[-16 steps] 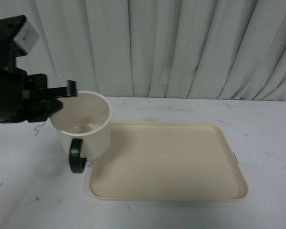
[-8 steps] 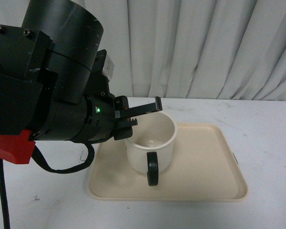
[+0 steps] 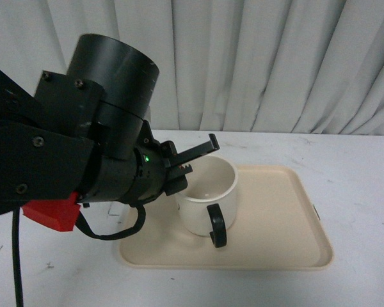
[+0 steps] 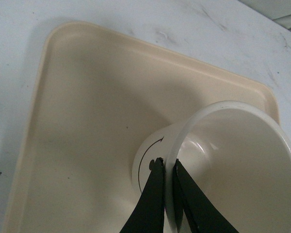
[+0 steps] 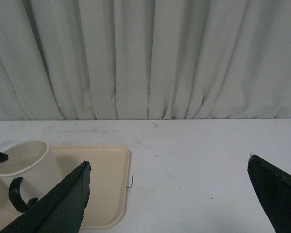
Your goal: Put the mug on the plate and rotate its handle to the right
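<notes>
Your left pincer (image 4: 166,169) grips the rim of the mug (image 3: 205,192), on or just above the plate (image 3: 288,217), left part, handle (image 3: 216,225) facing the camera: placing looks nearly done, turn to the right not yet made; right pincer (image 5: 169,194) wide, idle.

My left gripper (image 4: 166,165) pinches mug (image 4: 242,160) wall at rim: one finger outside, one inside. Black curved mark (image 4: 150,150) on mug's outer wall beside outer finger. Mug over plate (image 4: 87,121), toward one corner; contact with plate floor unclear. White table (image 4: 136,19) surrounds plate.
</notes>
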